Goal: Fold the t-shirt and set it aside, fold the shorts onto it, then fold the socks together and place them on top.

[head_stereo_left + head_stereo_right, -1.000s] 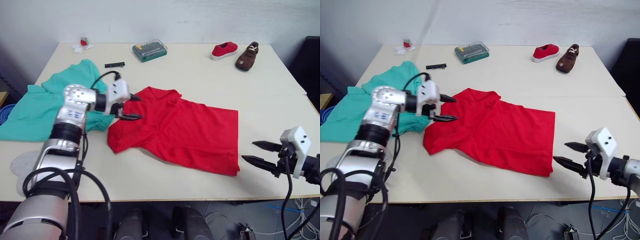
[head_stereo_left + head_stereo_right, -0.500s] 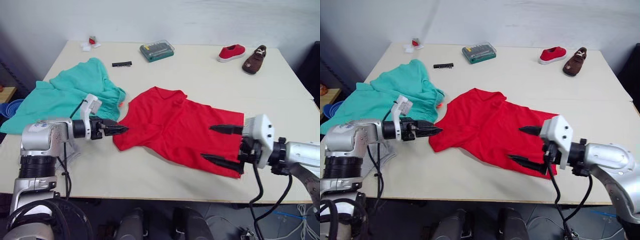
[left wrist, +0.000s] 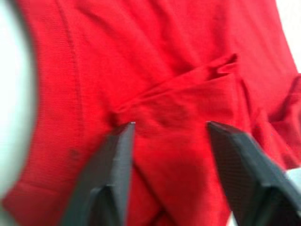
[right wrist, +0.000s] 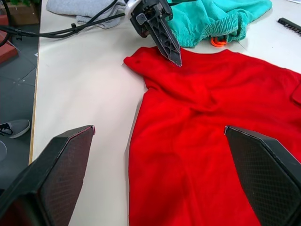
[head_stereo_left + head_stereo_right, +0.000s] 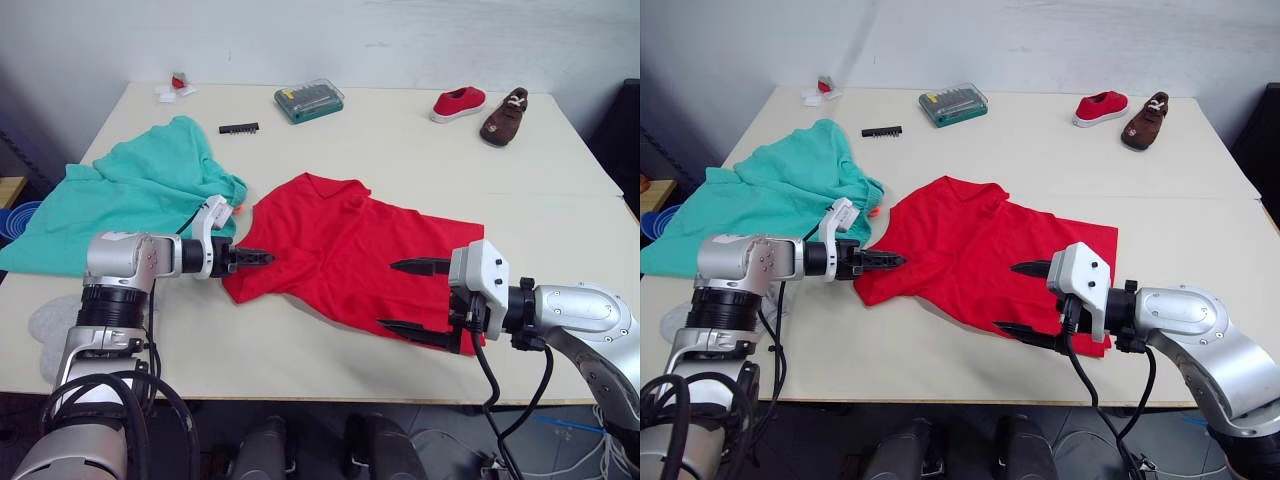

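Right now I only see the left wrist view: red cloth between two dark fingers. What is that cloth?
Observer: It's the t-shirt, spread out on a table; you're at its edge on the robot's left.
Operator: Is the other arm near it?
Observer: Yes, the right gripper is at the shirt's opposite end, fingers spread wide.
Operator: Anything else lying around?
Observer: Teal shorts lie crumpled beside the shirt, on the robot's left.

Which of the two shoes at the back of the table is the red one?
The red shoe with the white sole is the one nearer the table's middle; the brown shoe sits beside it, closer to the robot's right edge.
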You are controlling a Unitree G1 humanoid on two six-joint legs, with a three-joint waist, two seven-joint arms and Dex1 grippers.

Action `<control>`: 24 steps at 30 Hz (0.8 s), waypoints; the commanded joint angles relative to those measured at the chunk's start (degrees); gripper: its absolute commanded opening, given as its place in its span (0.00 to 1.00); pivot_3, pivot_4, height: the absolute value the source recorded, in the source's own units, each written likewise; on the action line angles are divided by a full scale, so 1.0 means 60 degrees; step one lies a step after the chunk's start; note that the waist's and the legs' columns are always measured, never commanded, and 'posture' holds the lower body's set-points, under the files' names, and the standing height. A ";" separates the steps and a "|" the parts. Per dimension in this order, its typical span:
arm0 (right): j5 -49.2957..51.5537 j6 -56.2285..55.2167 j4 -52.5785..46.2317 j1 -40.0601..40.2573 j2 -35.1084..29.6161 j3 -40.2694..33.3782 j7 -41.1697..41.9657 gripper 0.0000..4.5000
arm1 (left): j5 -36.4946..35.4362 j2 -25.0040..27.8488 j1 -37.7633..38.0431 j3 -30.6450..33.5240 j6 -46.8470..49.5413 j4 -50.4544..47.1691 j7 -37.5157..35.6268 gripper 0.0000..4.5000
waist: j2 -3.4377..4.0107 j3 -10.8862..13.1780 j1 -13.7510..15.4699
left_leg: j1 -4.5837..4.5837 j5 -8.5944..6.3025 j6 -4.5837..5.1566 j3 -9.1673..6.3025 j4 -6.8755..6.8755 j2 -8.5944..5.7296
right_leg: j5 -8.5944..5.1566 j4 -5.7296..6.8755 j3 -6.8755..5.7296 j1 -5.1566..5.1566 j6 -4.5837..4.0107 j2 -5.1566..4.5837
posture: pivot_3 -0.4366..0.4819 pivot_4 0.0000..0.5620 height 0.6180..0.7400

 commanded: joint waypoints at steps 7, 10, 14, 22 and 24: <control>0.0187 0.0017 -0.0364 0.0381 0.0000 -0.0492 -0.0209 1.00 | 0.0299 0.0178 -0.0108 -0.0315 -0.0752 0.0607 -0.0156 0.01 | 0.0000 0.0000 0.0036 | 0.0000 -0.0001 0.0001 -0.0001 0.0000 -0.0001 | 0.0000 -0.0001 0.0000 0.0000 0.0000 -0.0004 | 0.48 0.27 1.00; 0.0148 -0.0028 -0.0422 0.0582 -0.0048 -0.0558 -0.0184 1.00 | 0.0321 0.0260 -0.0205 -0.0245 -0.0950 0.0664 -0.0206 0.01 | 0.0000 0.0000 0.0034 | 0.0000 -0.0001 0.0001 -0.0001 0.0000 0.0000 | 0.0000 -0.0002 0.0000 0.0000 0.0000 -0.0005 | 0.48 0.27 1.00; 0.0168 -0.0037 -0.0446 0.0707 -0.0041 -0.0627 -0.0218 1.00 | 0.0219 0.0436 -0.0323 -0.0260 -0.0967 0.0595 -0.0518 0.14 | 0.0000 0.0000 0.0033 | -0.0002 -0.0001 0.0001 -0.0002 0.0000 0.0002 | 0.0000 -0.0002 -0.0001 -0.0002 0.0000 -0.0005 | 0.48 0.27 1.00; 0.0192 -0.0040 -0.0511 0.0889 -0.0028 -0.0683 -0.0280 1.00 | 0.0764 0.0371 -0.0703 -0.0637 -0.1577 0.1130 -0.0358 0.60 | 0.0000 0.0000 0.0033 | -0.0003 -0.0002 0.0001 -0.0001 -0.0001 0.0002 | -0.0001 -0.0002 -0.0001 -0.0004 -0.0001 -0.0005 | 0.48 0.27 1.00; 0.0191 -0.0036 -0.0523 0.0915 -0.0032 -0.0687 -0.0287 1.00 | 0.0916 0.0361 -0.0700 -0.0828 -0.1802 0.1171 -0.0423 0.60 | 0.0000 0.0000 0.0034 | -0.0003 -0.0002 0.0001 -0.0001 -0.0001 0.0002 | -0.0001 -0.0003 -0.0001 -0.0005 -0.0001 -0.0005 | 0.48 0.27 1.00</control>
